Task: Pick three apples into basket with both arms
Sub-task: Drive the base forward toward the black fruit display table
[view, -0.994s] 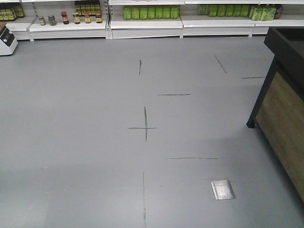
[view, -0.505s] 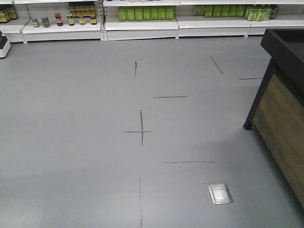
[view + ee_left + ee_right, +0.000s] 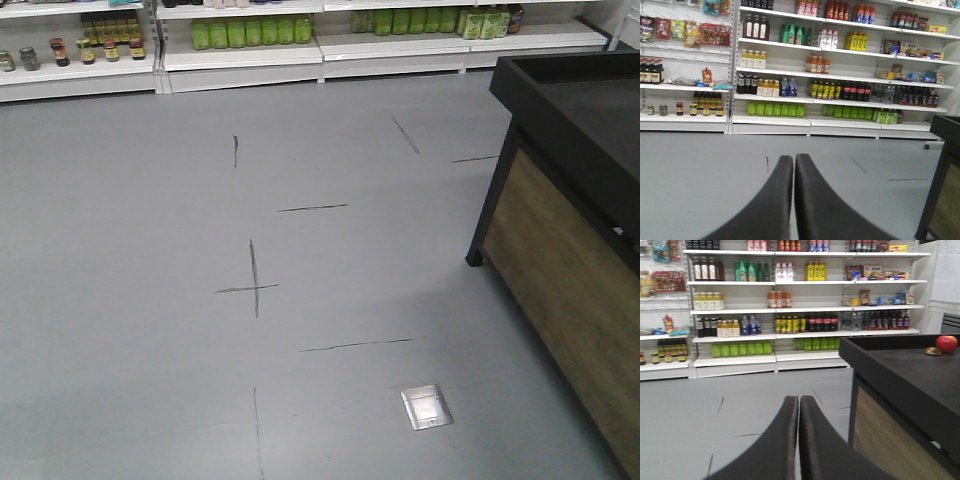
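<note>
Left tool (image 3: pixel 794 159) and right tool (image 3: pixel 799 399) sit clenched, empty; a tight approach could bang them on the tabletop (image 3: pixel 590 110) before the apple (image 3: pixel 946 343).

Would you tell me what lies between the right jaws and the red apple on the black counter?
Right wrist view: grey floor, then the black counter's raised rim and dark top, with a small brown object beside the apple.
</note>
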`<state>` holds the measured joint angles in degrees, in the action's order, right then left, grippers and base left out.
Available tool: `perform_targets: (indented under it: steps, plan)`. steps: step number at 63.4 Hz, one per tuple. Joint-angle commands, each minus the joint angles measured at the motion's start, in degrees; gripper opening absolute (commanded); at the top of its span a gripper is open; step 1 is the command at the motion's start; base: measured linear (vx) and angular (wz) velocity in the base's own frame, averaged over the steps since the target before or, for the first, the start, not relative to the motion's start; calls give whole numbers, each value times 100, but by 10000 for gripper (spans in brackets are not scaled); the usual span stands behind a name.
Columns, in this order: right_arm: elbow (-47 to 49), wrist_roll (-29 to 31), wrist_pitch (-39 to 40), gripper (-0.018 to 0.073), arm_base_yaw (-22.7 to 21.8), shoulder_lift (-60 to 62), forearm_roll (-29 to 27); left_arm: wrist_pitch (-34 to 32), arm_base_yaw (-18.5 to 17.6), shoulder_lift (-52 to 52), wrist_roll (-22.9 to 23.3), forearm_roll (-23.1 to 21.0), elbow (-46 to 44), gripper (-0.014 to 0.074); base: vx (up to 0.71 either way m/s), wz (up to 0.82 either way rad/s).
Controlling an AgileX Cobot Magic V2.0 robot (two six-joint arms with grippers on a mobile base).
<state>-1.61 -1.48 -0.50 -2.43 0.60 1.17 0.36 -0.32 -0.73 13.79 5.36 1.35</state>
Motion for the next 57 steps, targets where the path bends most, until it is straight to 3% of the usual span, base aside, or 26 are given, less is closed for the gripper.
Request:
perform_targets:
  steps: [1,57]
  plan:
    - [-88,32,425,-9,-29,60,27,-400,-27,-84,30,-44,103,-6,8,-29]
    - [-88,32,425,-9,-29,60,27,-400,-27,-84,30,-44,103,-6,11,-43]
